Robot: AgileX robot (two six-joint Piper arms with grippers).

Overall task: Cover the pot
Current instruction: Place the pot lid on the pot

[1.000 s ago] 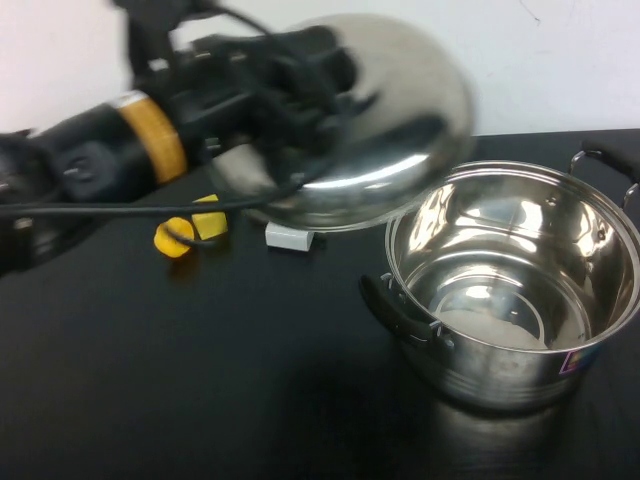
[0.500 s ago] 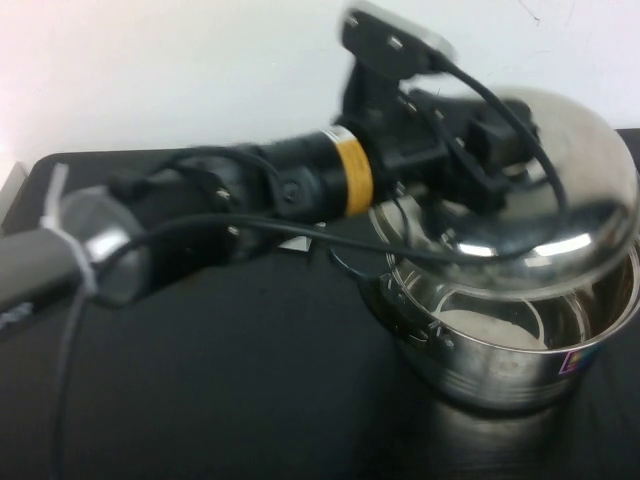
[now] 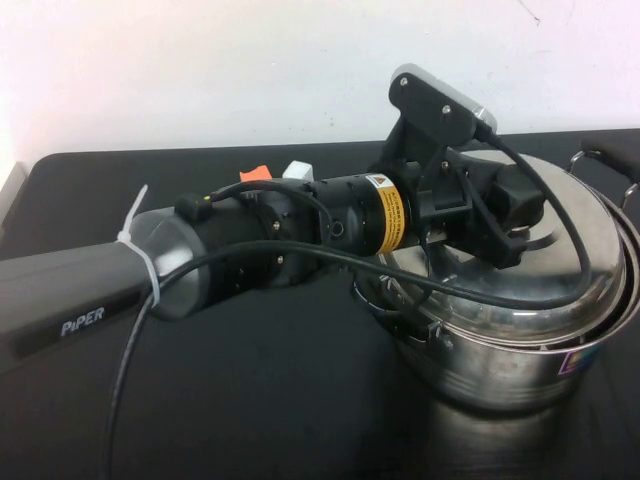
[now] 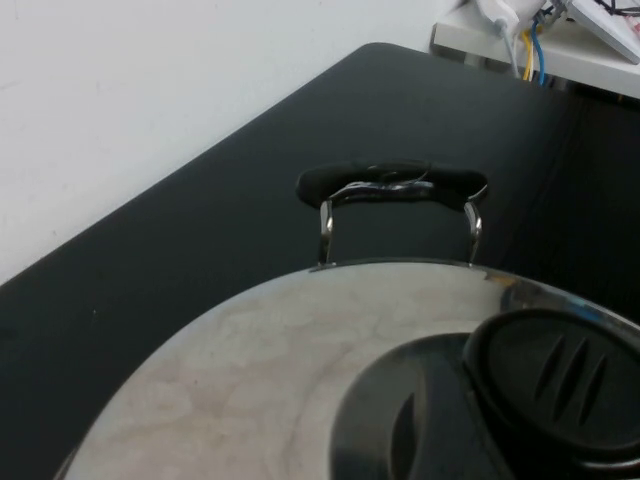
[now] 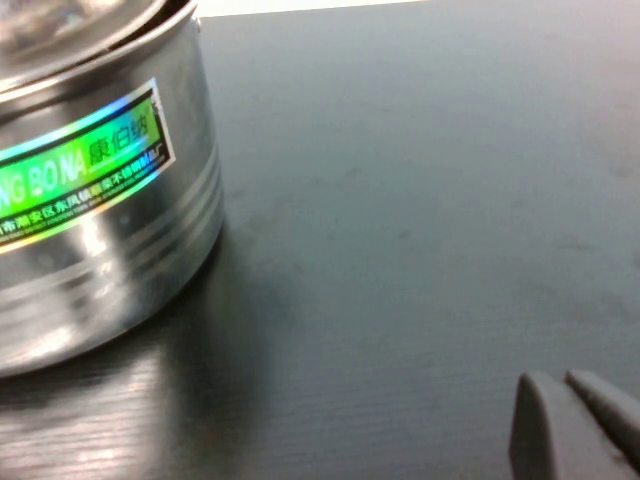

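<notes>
Lid (image 3: 560, 262) seated tilted on pot (image 3: 520, 365), held by left gripper (image 3: 510, 232). Right gripper (image 5: 575, 420) pressed closed, empty, low over desk (image 5: 420, 200).

Soft overhead light washes my view evenly. White glare streaks the lid (image 3: 560, 255) around my left claw (image 3: 510, 235). The black worktop (image 3: 250, 400) beside the pot (image 5: 90, 190) shows dull sheen; its sticker (image 5: 80, 165) glints rainbow, slightly soft.
</notes>
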